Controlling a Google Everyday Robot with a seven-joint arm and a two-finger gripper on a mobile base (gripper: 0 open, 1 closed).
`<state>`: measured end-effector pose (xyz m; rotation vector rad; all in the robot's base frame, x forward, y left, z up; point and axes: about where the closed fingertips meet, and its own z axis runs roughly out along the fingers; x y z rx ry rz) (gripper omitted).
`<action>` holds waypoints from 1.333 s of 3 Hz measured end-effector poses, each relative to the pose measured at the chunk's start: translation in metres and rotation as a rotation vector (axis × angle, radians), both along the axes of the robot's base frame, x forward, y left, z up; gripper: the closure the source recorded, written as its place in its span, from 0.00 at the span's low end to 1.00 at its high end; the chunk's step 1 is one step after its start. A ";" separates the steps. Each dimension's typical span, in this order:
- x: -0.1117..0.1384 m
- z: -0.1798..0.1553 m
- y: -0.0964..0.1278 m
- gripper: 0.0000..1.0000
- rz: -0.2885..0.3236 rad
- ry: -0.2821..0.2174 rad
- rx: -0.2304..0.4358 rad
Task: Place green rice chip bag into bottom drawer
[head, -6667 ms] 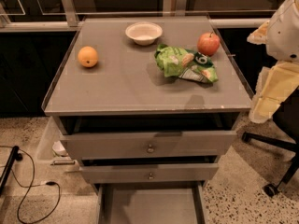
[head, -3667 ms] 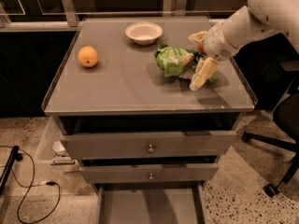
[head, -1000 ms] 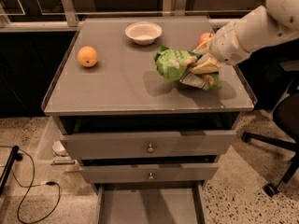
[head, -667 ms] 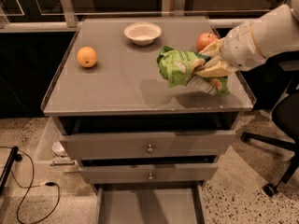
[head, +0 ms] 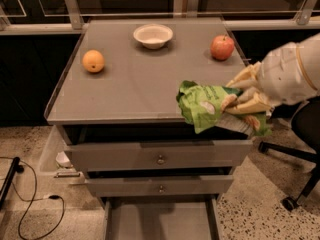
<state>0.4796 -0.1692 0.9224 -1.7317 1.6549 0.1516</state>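
Over the front right edge of the grey metal cabinet (head: 125, 94), the cream two-finger gripper (head: 240, 97) pinches the crinkly bright green rice chip bag (head: 202, 104). To do this well, I would carry the bag forward and down, clear of the two jutting knobbed grey drawers (head: 125, 156), then release it low over the open grey bottom drawer (head: 160, 219). A round orange (head: 93, 61), a white bowl (head: 153, 35) and a red apple (head: 222, 47) sit behind, well apart.

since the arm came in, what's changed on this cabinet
The gripper closed on the green rice chip bag and carried it from its spot beside the apple forward, past the front right edge of the cabinet top. The orange, bowl and apple have not moved; the bottom drawer is open as before.
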 end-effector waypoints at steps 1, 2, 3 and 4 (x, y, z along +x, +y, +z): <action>-0.049 -0.023 -0.010 1.00 -0.038 0.027 -0.015; -0.089 -0.064 -0.009 1.00 -0.085 0.076 -0.001; -0.113 -0.113 -0.006 1.00 -0.132 0.100 0.015; -0.113 -0.113 -0.006 1.00 -0.132 0.100 0.015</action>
